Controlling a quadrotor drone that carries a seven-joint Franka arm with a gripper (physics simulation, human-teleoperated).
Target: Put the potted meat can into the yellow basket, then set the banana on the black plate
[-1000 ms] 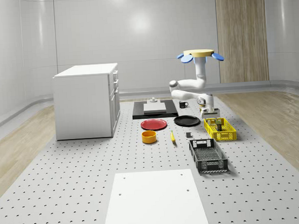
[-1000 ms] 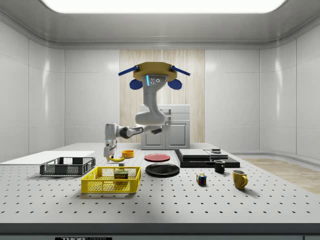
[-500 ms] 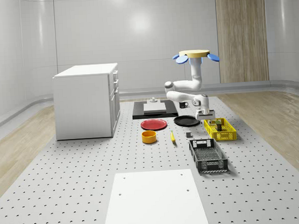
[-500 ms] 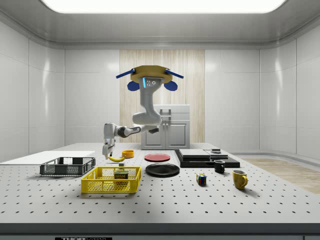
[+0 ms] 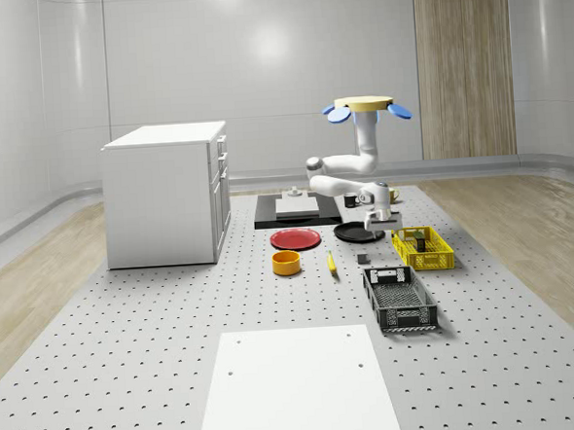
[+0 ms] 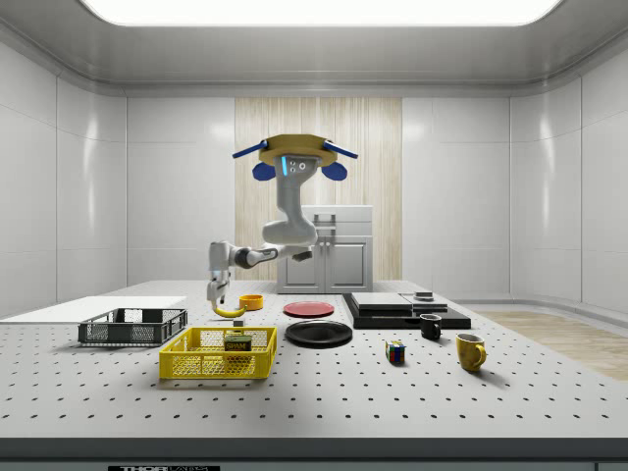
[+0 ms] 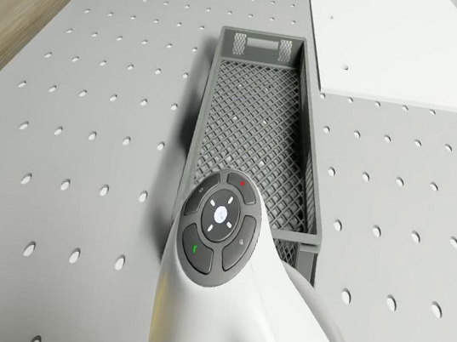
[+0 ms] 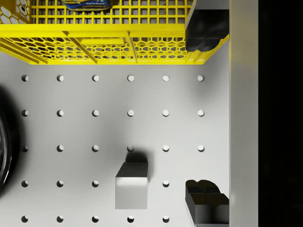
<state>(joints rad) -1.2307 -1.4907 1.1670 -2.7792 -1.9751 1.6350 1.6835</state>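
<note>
The drone (image 5: 365, 108) hovers above the far part of the bench (image 5: 179, 358), its arm bent down and forward so that the end effector (image 5: 374, 231) hangs low over the bench without touching anything. In the wrist view the end effector (image 8: 206, 118) stands wide open, its two dark fingertips (image 8: 206, 204) well apart with only bare perforated bench between them.

The yellow basket (image 8: 109, 45) lies just beside the end effector, and one fingertip overlaps its near rim in that view. The potted meat can (image 8: 87, 4) sits inside the basket, past the rim; from the side it stands upright in the basket (image 6: 218, 355), as the can (image 6: 236, 343) shows through the mesh below the end effector (image 6: 215, 304).

A small grey block (image 8: 131, 189) rests on the bench below the end effector and a little to one side. The curved edge of the black plate (image 8: 4, 151) shows on the side away from the fingertips; in the whole-scene view the plate (image 5: 358, 231) lies close by the end effector.

The banana (image 5: 331, 262) lies on the bench, apart from the end effector and nearer the camera. In the side view it (image 6: 232, 311) seems to sit right at the fingers, probably just lined up behind them. A grey crate (image 7: 257, 124) lies on the bench out ahead of the drone.
</note>
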